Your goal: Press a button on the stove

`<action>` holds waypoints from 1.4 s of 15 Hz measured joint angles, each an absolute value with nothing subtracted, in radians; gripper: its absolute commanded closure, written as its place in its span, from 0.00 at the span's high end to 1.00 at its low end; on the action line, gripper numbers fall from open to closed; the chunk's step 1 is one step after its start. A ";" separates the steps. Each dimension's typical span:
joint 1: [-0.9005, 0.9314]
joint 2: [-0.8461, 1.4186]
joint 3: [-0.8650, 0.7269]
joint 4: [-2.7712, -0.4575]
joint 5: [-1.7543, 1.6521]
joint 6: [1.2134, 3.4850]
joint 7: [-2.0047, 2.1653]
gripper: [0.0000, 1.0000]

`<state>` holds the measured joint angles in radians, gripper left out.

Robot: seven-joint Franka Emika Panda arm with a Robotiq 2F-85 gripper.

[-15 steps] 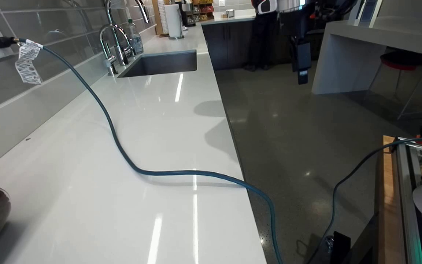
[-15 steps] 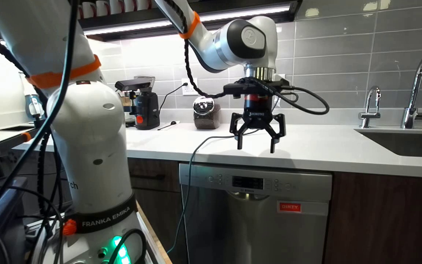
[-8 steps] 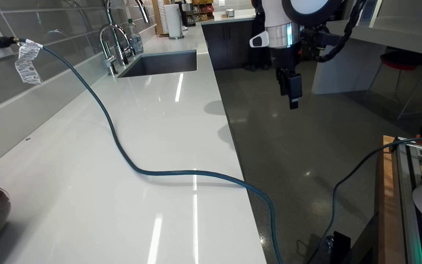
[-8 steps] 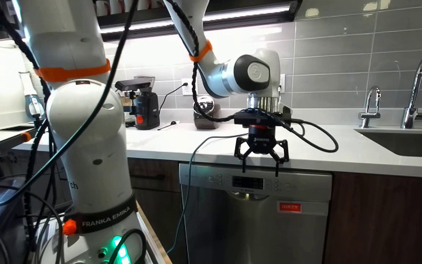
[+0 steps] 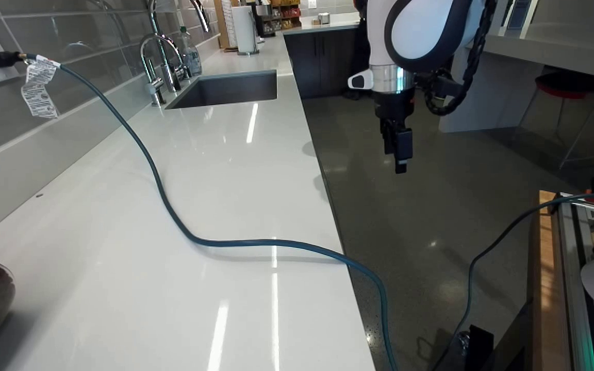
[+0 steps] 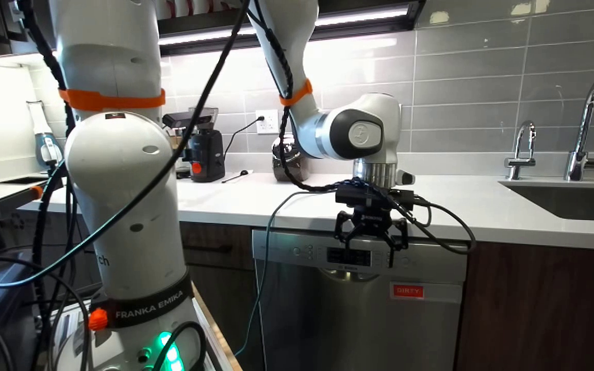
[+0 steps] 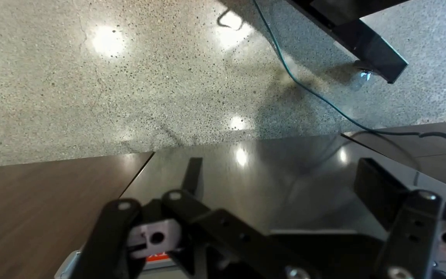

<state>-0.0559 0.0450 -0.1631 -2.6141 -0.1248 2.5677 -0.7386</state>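
Observation:
No stove shows. A steel dishwasher (image 6: 359, 319) stands under the counter, with a control panel (image 6: 436, 257) along its top edge. The panel has small buttons (image 6: 310, 251) left of a dark display (image 6: 335, 256); the display and the right-hand buttons are partly behind my gripper. My gripper (image 6: 369, 260) is open and empty, pointing down in front of the panel; the distance to it is hard to tell. In an exterior view the gripper (image 5: 398, 164) hangs beyond the counter edge, over the floor. In the wrist view the gripper's (image 7: 281, 161) spread fingers frame the steel door (image 7: 269, 182).
A white counter (image 6: 457, 201) overhangs the dishwasher. A blue-green cable (image 6: 261, 288) drapes over its edge and down the dishwasher's left side. A sink (image 6: 580, 201) is at the right. A jar (image 6: 281, 170) and a black grinder (image 6: 208, 154) stand at the back.
The gripper has come down from counter height to the level of the dishwasher panel, shifting slightly right in the view facing the dishwasher. Its fingers stay open.

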 measured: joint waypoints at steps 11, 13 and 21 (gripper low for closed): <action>-0.086 0.062 -0.141 -2.610 -0.044 2.637 -0.758 1.00; -0.097 0.081 -0.128 -2.609 0.018 2.689 -0.793 1.00; -0.174 0.174 -0.014 -2.566 0.299 2.781 -1.045 0.88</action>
<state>-0.1739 0.1739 -0.0136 -2.5663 0.2994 2.7809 -1.0452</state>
